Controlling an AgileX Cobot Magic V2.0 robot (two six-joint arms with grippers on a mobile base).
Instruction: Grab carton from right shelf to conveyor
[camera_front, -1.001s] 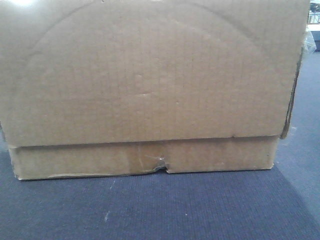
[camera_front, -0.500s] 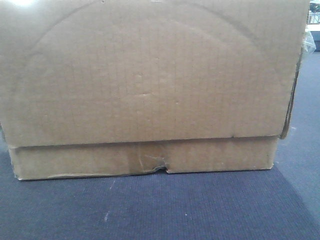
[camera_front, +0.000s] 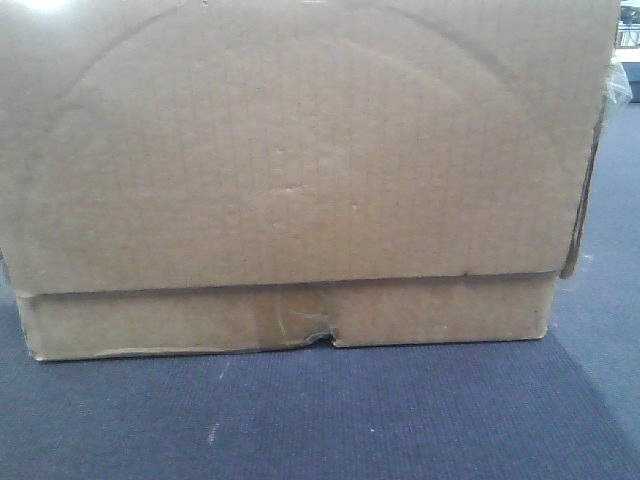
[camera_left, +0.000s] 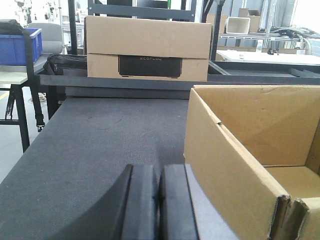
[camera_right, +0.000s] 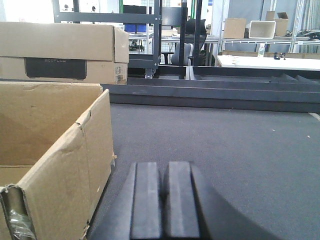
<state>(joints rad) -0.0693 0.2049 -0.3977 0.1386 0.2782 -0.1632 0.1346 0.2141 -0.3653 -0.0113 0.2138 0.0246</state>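
Note:
The brown carton (camera_front: 290, 170) stands on the dark grey-blue ribbed conveyor (camera_front: 320, 420) and fills the front view, its taped notch at the lower edge. It is open-topped: its left wall shows in the left wrist view (camera_left: 230, 165), its right wall in the right wrist view (camera_right: 55, 165). My left gripper (camera_left: 159, 172) is shut and empty, just left of the carton, over the belt (camera_left: 100, 145). My right gripper (camera_right: 163, 170) is shut and empty, just right of the carton, over the belt (camera_right: 240, 145). The steel shelf is out of view.
A second closed cardboard box with a dark label (camera_left: 148, 49) stands at the belt's far end, also in the right wrist view (camera_right: 60, 52). A dark metal rail (camera_right: 215, 92) crosses behind the belt. Blue bins (camera_left: 15, 45), tables and racks lie beyond.

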